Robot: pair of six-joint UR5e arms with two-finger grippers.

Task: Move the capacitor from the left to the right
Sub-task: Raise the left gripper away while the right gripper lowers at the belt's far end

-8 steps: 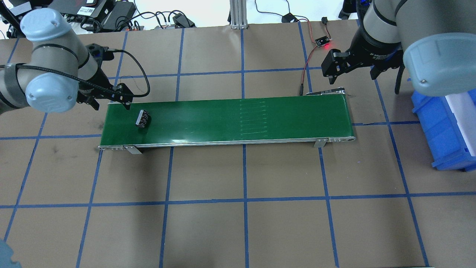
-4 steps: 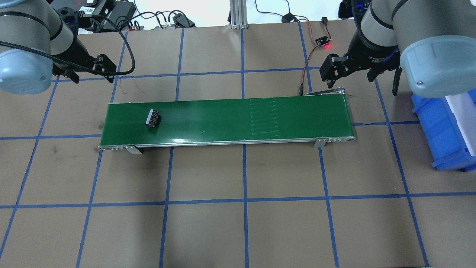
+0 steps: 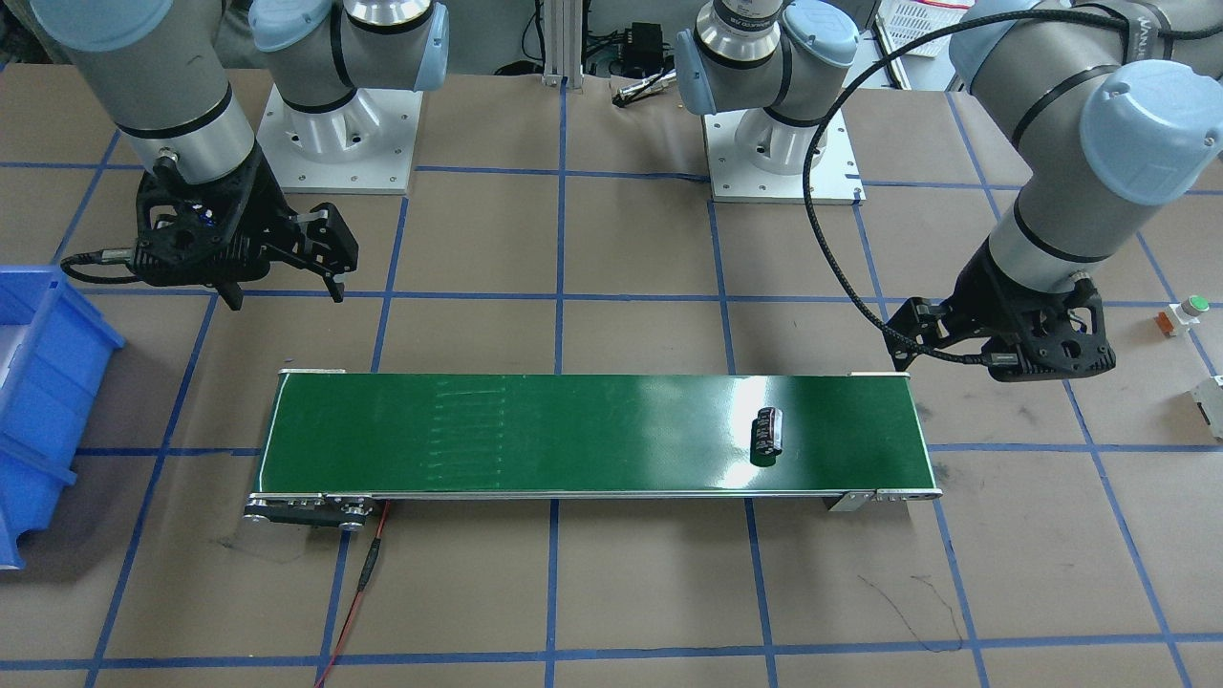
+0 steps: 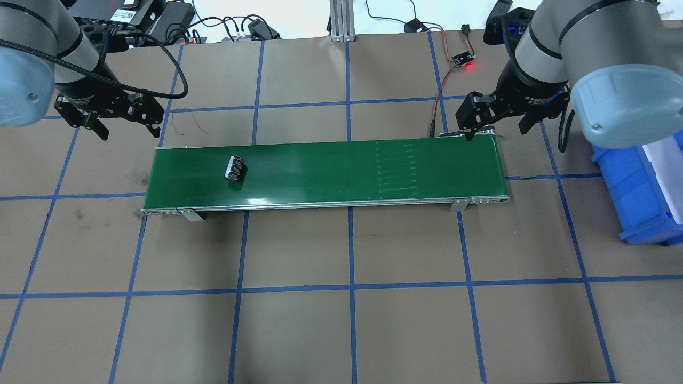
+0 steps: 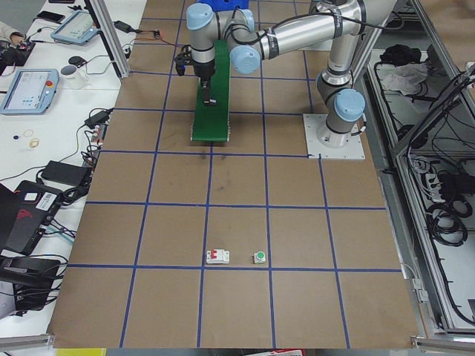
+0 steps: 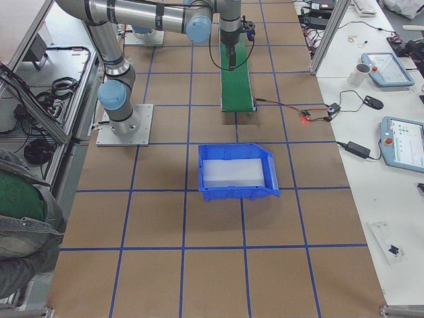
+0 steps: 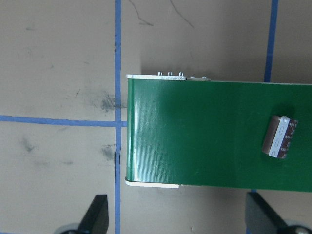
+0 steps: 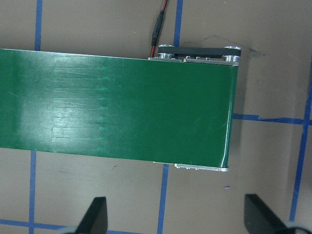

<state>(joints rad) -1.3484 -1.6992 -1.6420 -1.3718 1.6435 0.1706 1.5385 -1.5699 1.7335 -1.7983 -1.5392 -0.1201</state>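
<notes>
The capacitor (image 4: 235, 169), a stubby black cylinder with pale markings, lies on its side on the green conveyor belt (image 4: 320, 170), near the belt's left end. It also shows in the front view (image 3: 767, 432) and in the left wrist view (image 7: 280, 137). My left gripper (image 4: 128, 125) is open and empty, above the table just beyond the belt's left far corner. My right gripper (image 4: 493, 130) is open and empty, above the belt's right far corner. The right wrist view shows the belt's right end (image 8: 122, 107) with nothing on it.
A blue bin (image 4: 640, 186) stands right of the belt. A small board with a red light (image 4: 463, 58) and its wire lie behind the belt's right end. A white block with a green button (image 3: 1183, 313) and a white boxy part (image 5: 217, 256) lie far to the left.
The capacitor has ridden rightward along the belt. My left gripper has risen nearly straight up. My right gripper has come a little closer to the belt's right end.
</notes>
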